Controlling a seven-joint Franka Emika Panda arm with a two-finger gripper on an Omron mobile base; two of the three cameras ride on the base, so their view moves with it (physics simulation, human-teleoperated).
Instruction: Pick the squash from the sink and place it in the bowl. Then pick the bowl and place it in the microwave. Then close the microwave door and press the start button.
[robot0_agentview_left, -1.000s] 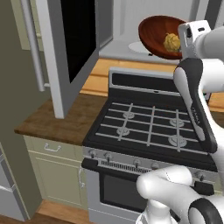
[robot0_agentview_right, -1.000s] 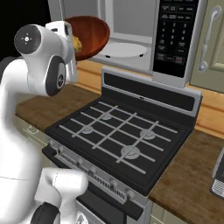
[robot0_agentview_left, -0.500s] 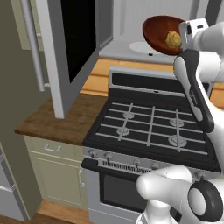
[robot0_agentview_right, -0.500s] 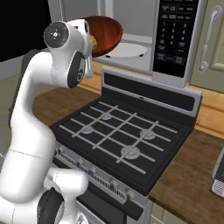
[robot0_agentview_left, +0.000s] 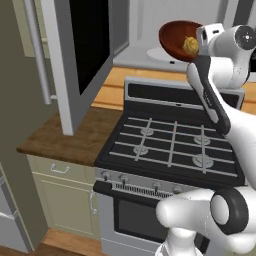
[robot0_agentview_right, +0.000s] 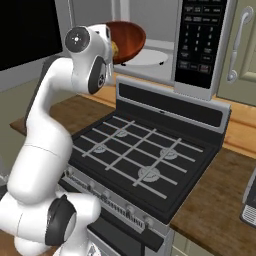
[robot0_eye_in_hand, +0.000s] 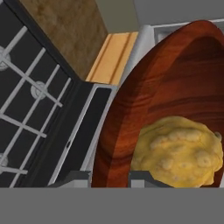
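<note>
Fingers (robot0_eye_in_hand: 144, 177) clamped on bowl (robot0_eye_in_hand: 166, 96) rim, squash (robot0_eye_in_hand: 177, 151) loose inside. Bowl looks stiff, glossy, likely slippery; keep it level at the near rim.

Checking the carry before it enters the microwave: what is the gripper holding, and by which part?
The gripper holds the bowl by its rim, one finger on each side of the wall. The squash lies inside the bowl.

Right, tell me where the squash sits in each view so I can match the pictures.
Left base view: squash at upper right, inside the bowl, beside the white wrist.
Right base view: squash as a yellow sliver at upper centre, mostly hidden behind the arm.
Hand view: squash at lower right.
Shared landmark: the bowl itself.
</note>
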